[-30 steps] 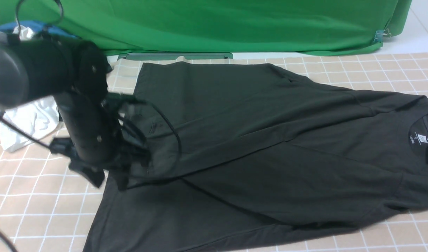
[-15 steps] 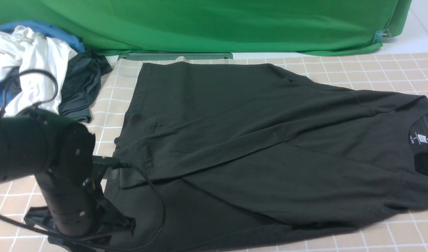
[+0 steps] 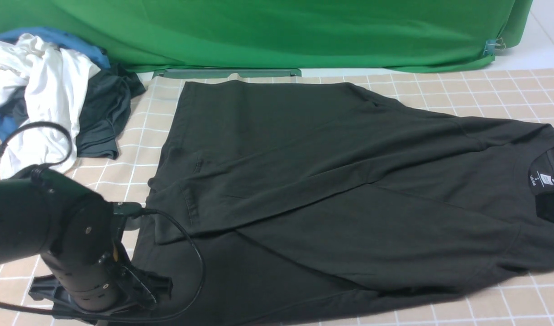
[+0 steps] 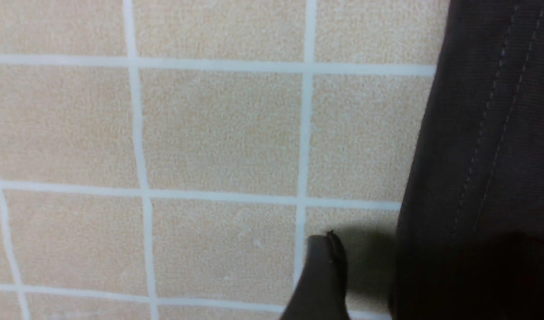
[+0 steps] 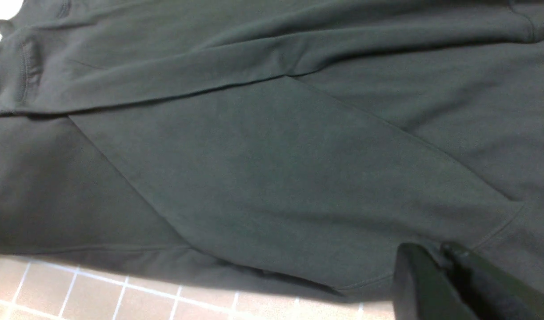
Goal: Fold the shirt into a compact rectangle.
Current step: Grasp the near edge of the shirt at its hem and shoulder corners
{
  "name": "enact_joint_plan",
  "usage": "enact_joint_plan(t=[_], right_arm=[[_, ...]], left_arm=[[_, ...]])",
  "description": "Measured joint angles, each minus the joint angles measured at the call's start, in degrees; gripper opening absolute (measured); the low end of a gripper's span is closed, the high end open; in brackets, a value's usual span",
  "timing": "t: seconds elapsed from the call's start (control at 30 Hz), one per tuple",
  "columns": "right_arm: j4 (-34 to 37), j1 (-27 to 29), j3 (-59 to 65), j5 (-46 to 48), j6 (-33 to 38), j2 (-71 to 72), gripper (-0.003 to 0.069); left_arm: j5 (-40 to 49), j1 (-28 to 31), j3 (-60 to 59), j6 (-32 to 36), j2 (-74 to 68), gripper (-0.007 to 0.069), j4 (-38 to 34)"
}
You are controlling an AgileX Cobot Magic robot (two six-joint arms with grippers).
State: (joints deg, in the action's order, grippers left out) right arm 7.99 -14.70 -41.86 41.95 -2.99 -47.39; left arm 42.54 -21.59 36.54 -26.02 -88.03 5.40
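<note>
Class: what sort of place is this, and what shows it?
Probably a robot test bench for folding clothes: a clipped green cloth backdrop, a beige checked table cover, and a black robot arm beside the large black cotton T-shirt.

The shirt (image 3: 327,190) lies spread across the middle of the bench (image 3: 485,90), with its collar (image 3: 551,156) at the right and its hem at the left. Its far side is folded forward over the middle. A backdrop cloth (image 3: 281,31) hangs behind the bench. A heap of clothes (image 3: 46,90) sits at the far left, just beside the shirt's far hem corner. The left tool (image 4: 425,258) is at the near left, at the hem's edge, with one finger (image 4: 325,271) over bare bench. The right tool (image 5: 432,253) is at the right, over the shirt by the collar.
</note>
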Motion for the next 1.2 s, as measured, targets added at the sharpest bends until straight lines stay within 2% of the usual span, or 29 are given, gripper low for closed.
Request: enact_joint_plan(t=[0.1,0.2,0.23,0.27,0.37,0.5,0.7,0.87,1.0,1.13,1.2], right_arm=[[0.00,0.00,0.00,-0.02,0.00,0.00,0.0091],[0.00,0.00,0.00,-0.07,0.00,0.00,0.0091],[0.00,0.00,0.00,-0.07,0.00,0.00,0.0091],[0.00,0.00,0.00,-0.07,0.00,0.00,0.0091],[0.00,0.00,0.00,-0.07,0.05,0.00,0.0091],[0.00,0.00,0.00,-0.07,0.17,0.00,0.0094],[0.00,0.00,-2.44,5.91,0.17,-0.42,0.0102],[0.00,0.00,-6.39,13.64,0.32,-2.11,0.0102],[0.27,0.00,-6.82,18.06,1.72,-4.45,0.0111],[2.84,-0.16,-6.82,21.47,4.32,-10.09,0.0151],[3.41,-1.55,-6.82,21.39,5.33,-13.49,0.0206]], left_arm=[[-0.19,0.07,-0.30,0.09,0.00,0.0464,-1.13],[-1.14,0.14,-0.35,0.65,0.00,0.0283,-3.87],[-1.62,0.14,-0.35,0.78,0.00,0.0170,-4.62],[-1.87,0.14,-0.35,1.07,0.00,0.0118,-4.95],[-2.04,0.03,-0.37,1.81,0.52,0.0037,-5.06],[-0.53,-0.04,-0.63,2.03,3.10,0.0035,-3.91],[8.87,0.52,-0.65,-0.19,14.00,0.0035,0.72],[18.70,5.05,-0.65,-0.29,21.12,0.0035,1.79],[20.41,8.11,-0.65,1.23,24.45,0.0035,2.06],[21.62,10.43,-0.70,2.90,26.06,0.0035,1.76],[22.18,11.04,-0.91,3.99,26.17,0.0035,1.72]])
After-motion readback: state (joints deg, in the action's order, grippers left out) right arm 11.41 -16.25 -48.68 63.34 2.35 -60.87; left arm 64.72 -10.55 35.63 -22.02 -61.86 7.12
